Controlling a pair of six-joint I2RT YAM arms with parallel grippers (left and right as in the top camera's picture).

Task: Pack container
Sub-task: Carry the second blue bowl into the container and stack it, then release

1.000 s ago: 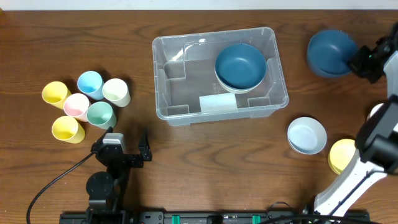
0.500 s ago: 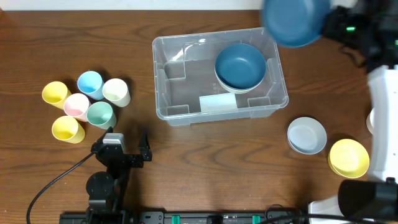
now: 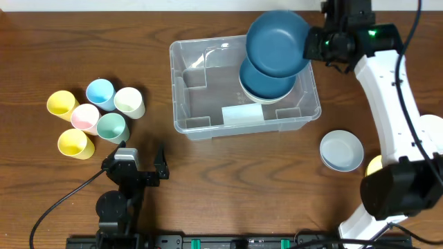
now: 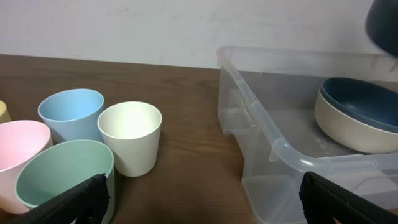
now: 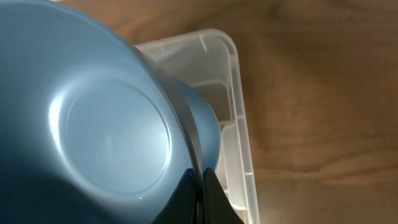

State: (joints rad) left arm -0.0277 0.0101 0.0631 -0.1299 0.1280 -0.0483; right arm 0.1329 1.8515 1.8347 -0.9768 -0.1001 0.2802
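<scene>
The clear plastic container point(image 3: 187, 104) stands mid-table with a white label point(image 3: 242, 114) on its base and a dark blue bowl point(image 3: 266, 86) inside at its right end. It shows in the left wrist view point(image 4: 267, 137) and in the right wrist view point(image 5: 239, 124). My right gripper point(image 3: 309, 45) is shut on the rim of a second dark blue bowl point(image 3: 277, 41), held above the container's right end. That bowl fills the left half of the right wrist view point(image 5: 93, 124), pinched between the fingers point(image 5: 200, 186). My left gripper point(image 3: 142, 166) is open and empty near the front edge.
Several pastel cups point(image 3: 100, 114) cluster at the left, seen close in the left wrist view point(image 4: 127, 143). A pale blue bowl point(image 3: 341, 150) and a yellow bowl point(image 3: 374, 166) lie at the right front.
My right gripper has carried the dark blue bowl from the far right edge leftward to above the container's right end. The left arm has not moved.
</scene>
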